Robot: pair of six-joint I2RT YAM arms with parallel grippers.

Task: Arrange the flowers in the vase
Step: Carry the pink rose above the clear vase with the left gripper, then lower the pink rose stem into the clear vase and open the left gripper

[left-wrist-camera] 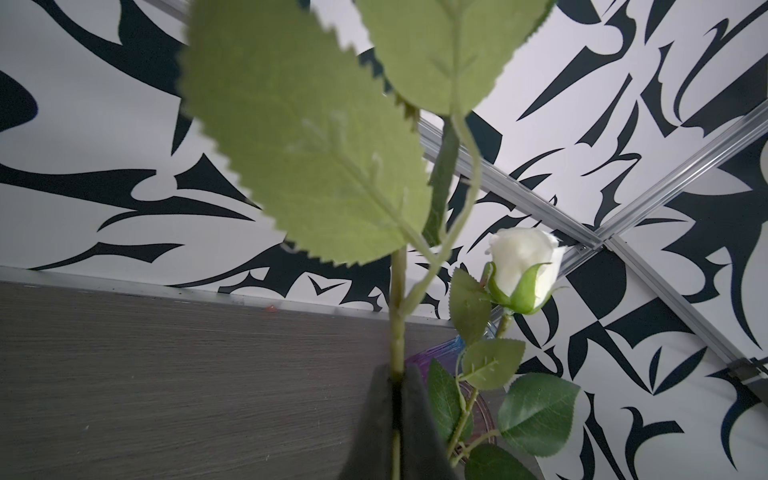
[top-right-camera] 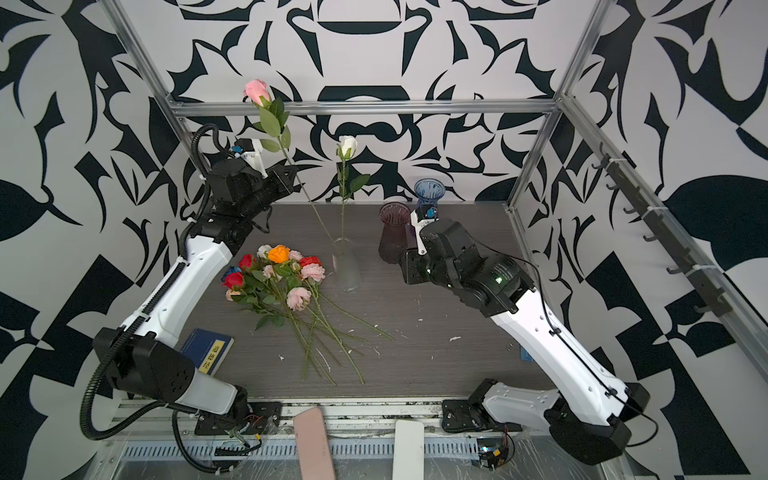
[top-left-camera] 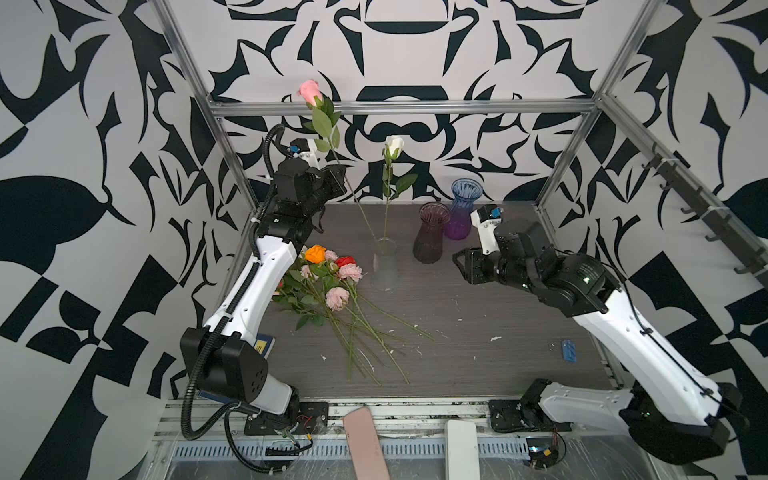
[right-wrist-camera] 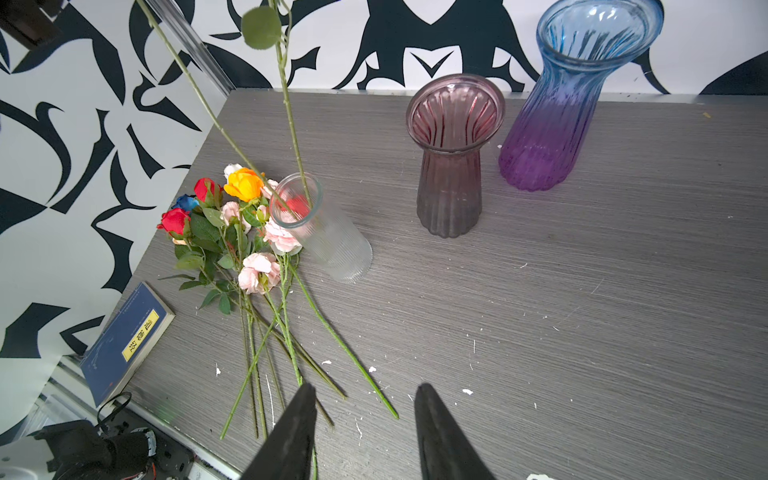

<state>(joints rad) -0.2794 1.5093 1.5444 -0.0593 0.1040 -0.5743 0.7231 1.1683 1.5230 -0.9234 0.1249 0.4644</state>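
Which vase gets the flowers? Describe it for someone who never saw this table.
On the grey table, loose flowers lie on the robot's left. The clear vase stands beside them. Unlike the mauve vase and blue-purple vase, it is colourless and holds a white rose.

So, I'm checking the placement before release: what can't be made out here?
- Pink rose, where its stem ends: both top views, right wrist view; ribbed glass of the clear vase blurs it.
- Pile of flowers, exact count: both top views; blooms and leaves overlap.
- Small blue piece: in a top view, too small to identify.
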